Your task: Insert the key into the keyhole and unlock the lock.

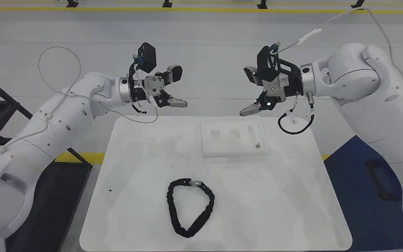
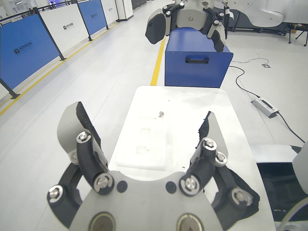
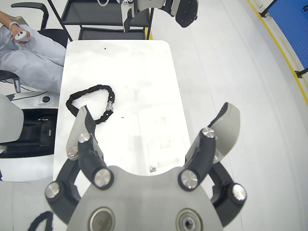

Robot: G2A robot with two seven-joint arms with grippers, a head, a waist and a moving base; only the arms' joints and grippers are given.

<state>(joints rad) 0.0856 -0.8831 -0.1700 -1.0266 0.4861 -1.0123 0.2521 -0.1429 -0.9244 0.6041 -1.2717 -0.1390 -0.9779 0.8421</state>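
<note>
With the left gripper (image 1: 177, 88) and right gripper (image 1: 249, 93) both wide open, the small, light, likely slippery key (image 1: 257, 144) on the foam tray (image 1: 211, 150) should be pinched by its head, while the chain lock (image 1: 191, 206) lies apart.

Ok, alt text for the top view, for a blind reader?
A looped black chain lock lies on a white table, with a small key on a foam tray beyond it. The left gripper and right gripper hover open above, holding nothing.
</note>
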